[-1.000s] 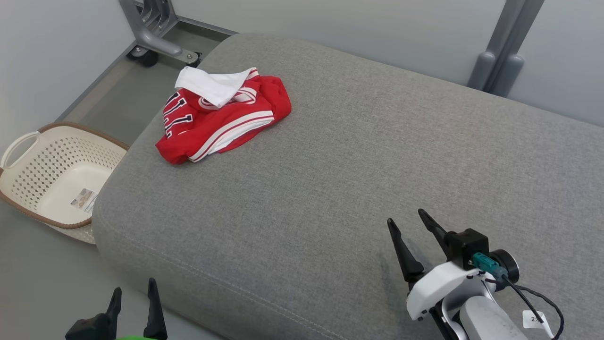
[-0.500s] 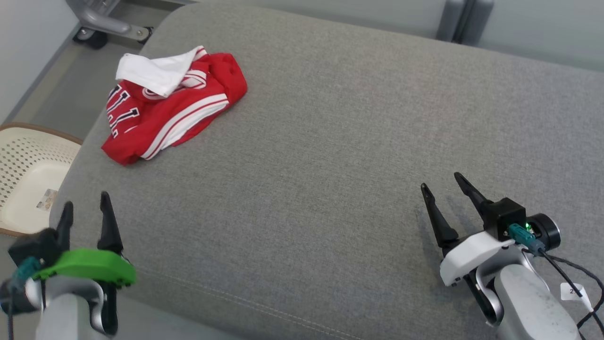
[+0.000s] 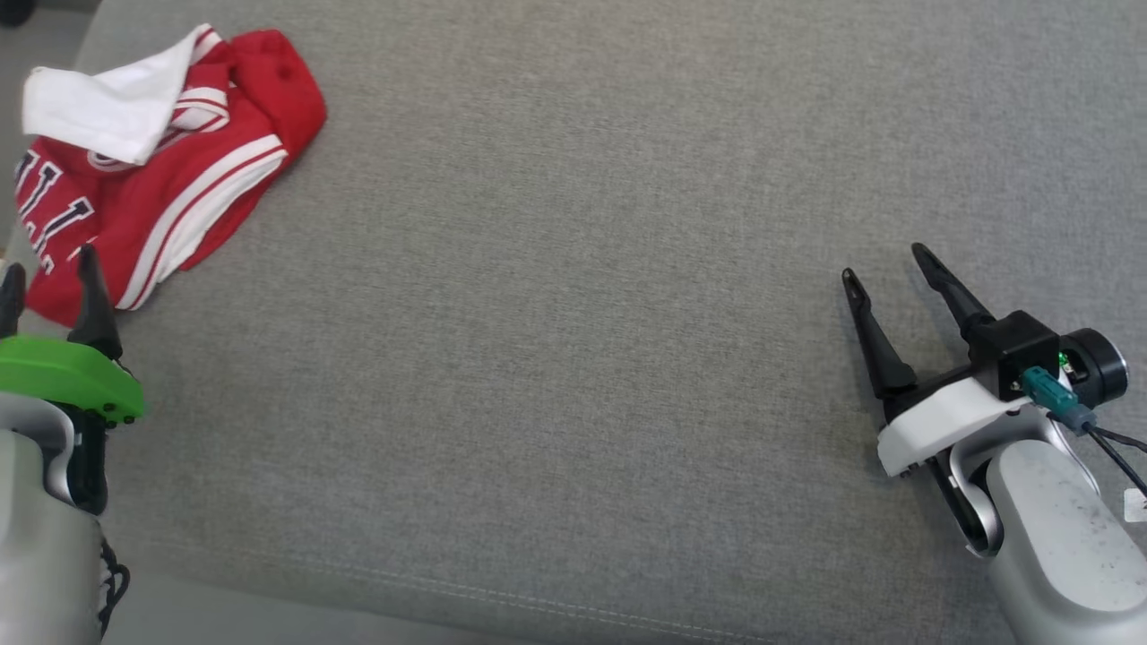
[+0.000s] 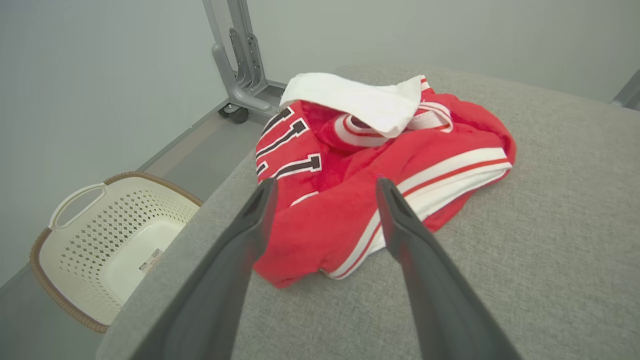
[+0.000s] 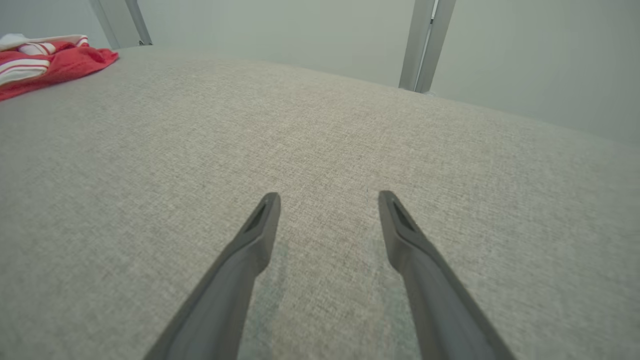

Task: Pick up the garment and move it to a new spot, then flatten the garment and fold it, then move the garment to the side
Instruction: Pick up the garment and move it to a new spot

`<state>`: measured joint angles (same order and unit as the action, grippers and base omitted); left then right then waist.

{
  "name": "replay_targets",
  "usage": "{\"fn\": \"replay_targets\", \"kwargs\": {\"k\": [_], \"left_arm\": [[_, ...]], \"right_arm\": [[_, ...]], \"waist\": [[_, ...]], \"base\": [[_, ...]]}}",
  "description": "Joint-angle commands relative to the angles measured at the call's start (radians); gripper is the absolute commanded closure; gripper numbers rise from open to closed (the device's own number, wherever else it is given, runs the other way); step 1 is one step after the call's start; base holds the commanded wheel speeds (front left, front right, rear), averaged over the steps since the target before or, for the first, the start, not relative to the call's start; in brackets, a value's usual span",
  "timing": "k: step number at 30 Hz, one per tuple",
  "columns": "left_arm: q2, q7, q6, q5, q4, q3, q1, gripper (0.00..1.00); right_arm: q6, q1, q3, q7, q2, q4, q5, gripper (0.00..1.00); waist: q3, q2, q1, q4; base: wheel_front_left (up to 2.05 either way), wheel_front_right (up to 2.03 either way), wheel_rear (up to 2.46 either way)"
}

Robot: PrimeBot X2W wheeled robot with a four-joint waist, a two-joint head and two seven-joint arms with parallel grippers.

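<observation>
Red-and-white garment (image 3: 161,170) lies crumpled near the left edge of the grey surface (image 3: 573,313). Left gripper (image 3: 47,273) hangs just short of it, jaws released, apparently positioned to straddle a fold. Right gripper (image 3: 883,262), released and empty, hovers well apart.

The left gripper (image 3: 47,265), green-shelled with two long dark fingers, points forward, jaws spread wide; its pale forearm extends behind it. The white-shelled right gripper (image 3: 883,262) is also spread wide, fingers leaning left.
</observation>
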<state>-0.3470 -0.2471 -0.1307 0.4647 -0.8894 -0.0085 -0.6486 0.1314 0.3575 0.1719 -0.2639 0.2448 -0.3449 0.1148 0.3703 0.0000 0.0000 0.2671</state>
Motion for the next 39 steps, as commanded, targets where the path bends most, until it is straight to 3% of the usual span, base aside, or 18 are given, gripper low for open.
{"fn": "replay_targets", "kwargs": {"k": [1,6,11,13,14,19,23,31,39], "left_arm": [[-0.021,0.005,0.001,0.021,-0.028,-0.007,-0.031,0.0],[-0.048,0.03,0.002,0.054,-0.143,-0.02,-0.089,0.0],[-0.029,0.035,0.013,0.067,-0.226,-0.016,-0.127,0.0],[-0.017,0.035,0.009,0.074,-0.254,-0.02,-0.138,0.7],[-0.011,0.035,0.006,0.074,-0.267,-0.027,-0.142,1.0],[0.006,0.022,-0.003,0.072,-0.285,-0.065,-0.135,1.0],[0.021,0.002,-0.003,0.081,-0.215,-0.139,-0.123,1.0],[0.078,-0.018,-0.001,0.118,0.044,-0.417,-0.118,1.0],[0.183,-0.019,0.0,0.127,0.203,-0.627,-0.147,1.0]], "right_arm": [[-0.002,0.011,-0.009,0.0,0.011,0.008,-0.004,0.0],[-0.002,0.013,-0.028,0.0,0.013,0.019,-0.004,0.0],[-0.002,0.012,-0.038,0.0,0.005,0.022,-0.004,0.0],[-0.002,0.013,-0.04,0.0,-0.004,0.021,-0.005,0.0],[-0.002,0.015,-0.04,0.0,-0.007,0.018,-0.003,0.0],[-0.002,0.019,-0.038,0.0,-0.034,0.01,0.0,0.0],[-0.002,0.011,-0.044,0.0,-0.05,0.001,0.006,0.0],[-0.002,-0.006,-0.041,0.0,-0.107,-0.016,0.023,0.0],[-0.002,0.0,-0.049,0.0,-0.143,-0.015,0.035,0.0]], "waist": [[0.079,0.0,0.0,-0.076],[0.109,0.0,0.0,-0.108],[0.119,0.0,0.0,-0.123],[0.118,0.0,0.0,-0.131],[0.114,0.0,0.0,-0.134],[0.086,0.0,0.0,-0.15],[0.057,0.0,0.0,-0.158],[-0.01,0.0,0.0,-0.201],[-0.018,0.0,0.0,-0.314]], "base": [[0.0,0.0,0.0],[0.0,0.0,0.0],[0.0,0.0,0.0],[0.0,0.0,0.0],[0.0,0.0,0.0],[0.0,0.0,0.0],[0.0,0.0,0.0],[0.0,0.0,0.0],[0.0,0.0,0.0]]}}
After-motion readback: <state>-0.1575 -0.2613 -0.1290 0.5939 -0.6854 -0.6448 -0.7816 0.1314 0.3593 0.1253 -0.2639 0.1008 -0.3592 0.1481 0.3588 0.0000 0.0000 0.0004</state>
